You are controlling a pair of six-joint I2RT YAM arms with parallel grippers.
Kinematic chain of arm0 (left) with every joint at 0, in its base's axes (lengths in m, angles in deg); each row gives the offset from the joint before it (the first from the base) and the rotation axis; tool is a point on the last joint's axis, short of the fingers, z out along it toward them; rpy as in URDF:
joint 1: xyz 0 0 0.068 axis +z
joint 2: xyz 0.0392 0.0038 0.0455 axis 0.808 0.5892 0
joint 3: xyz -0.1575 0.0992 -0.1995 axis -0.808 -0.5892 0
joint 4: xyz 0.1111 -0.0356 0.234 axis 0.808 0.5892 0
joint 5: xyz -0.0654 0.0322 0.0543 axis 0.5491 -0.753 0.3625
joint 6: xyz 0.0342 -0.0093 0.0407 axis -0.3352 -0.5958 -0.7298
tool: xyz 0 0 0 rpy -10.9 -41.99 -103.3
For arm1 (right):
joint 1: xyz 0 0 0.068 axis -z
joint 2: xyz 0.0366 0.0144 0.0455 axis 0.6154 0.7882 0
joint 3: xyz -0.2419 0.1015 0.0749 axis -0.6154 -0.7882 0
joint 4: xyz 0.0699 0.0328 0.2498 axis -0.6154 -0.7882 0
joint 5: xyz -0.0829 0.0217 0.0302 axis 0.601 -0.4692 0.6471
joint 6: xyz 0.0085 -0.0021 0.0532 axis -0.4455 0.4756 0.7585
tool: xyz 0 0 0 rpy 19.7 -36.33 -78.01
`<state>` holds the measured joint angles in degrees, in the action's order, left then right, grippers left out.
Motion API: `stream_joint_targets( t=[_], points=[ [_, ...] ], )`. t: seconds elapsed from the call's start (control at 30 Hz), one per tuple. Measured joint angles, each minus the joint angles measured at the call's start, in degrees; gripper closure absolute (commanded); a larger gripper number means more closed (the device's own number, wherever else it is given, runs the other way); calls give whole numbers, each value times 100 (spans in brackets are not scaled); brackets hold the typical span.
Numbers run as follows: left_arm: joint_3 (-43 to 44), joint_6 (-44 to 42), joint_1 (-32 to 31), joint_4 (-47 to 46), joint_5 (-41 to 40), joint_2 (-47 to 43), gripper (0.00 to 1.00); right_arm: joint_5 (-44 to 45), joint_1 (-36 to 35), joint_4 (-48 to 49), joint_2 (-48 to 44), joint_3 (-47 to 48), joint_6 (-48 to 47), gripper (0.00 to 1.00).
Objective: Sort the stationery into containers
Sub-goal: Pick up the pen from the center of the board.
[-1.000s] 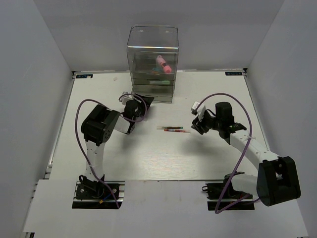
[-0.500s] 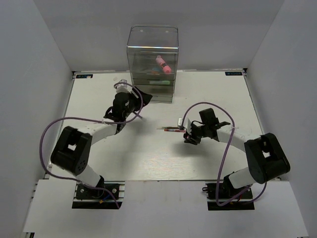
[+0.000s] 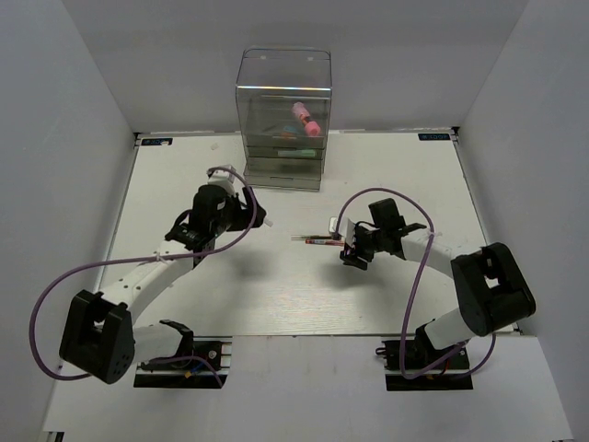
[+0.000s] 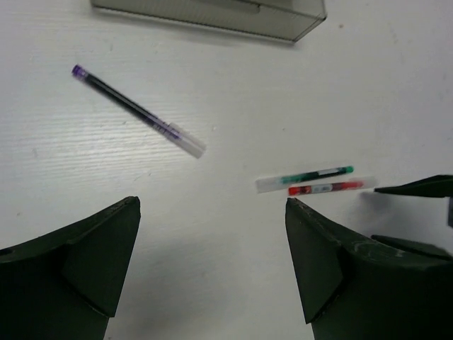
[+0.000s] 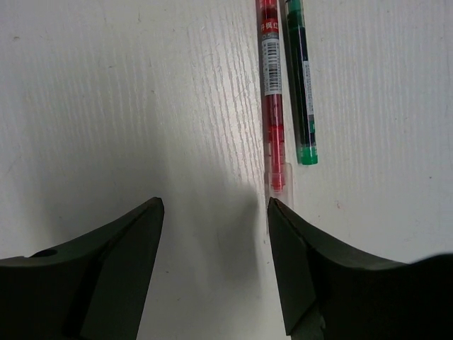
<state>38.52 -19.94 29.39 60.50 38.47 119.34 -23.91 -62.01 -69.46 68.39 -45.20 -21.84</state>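
Note:
A thin red pen [image 5: 271, 92] and a thin green pen [image 5: 299, 78] lie side by side on the white table; both also show in the left wrist view, the red pen [image 4: 327, 188] below the green pen [image 4: 311, 176]. My right gripper [image 5: 216, 202] is open and empty, low over the table, its right fingertip at the red pen's clear end. In the top view it [image 3: 348, 249] sits at the pens' right end. A thin dark pen [image 4: 138, 111] lies near the clear drawer cabinet [image 3: 283, 120]. My left gripper [image 4: 212, 202] is open and empty, left of the pens [image 3: 250, 219].
A chunky pink marker [image 3: 305, 118] and other coloured items lie inside the cabinet's grey drawers. The cabinet's base [image 4: 212, 10] shows at the top of the left wrist view. White walls enclose the table [image 3: 276, 285] on three sides.
My left arm has unfolded and its gripper has drawn back from the cabinet front toward the front left. My right gripper has lowered at the pens' right end.

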Motion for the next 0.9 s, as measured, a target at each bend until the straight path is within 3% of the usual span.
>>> stream_joint_targets(
  t=[0.5,0.77,0.9],
  points=[
    [-254,-540,-9,420,-415,-684,7,7,2,-295,999,890,-286,44],
    [-254,-566,-9,422,-420,-684,7,122,0,-1137,1318,1458,-654,62],
    [-254,-577,-9,424,-435,-682,4,103,0,-1733,1685,1989,-839,76]
  ],
)
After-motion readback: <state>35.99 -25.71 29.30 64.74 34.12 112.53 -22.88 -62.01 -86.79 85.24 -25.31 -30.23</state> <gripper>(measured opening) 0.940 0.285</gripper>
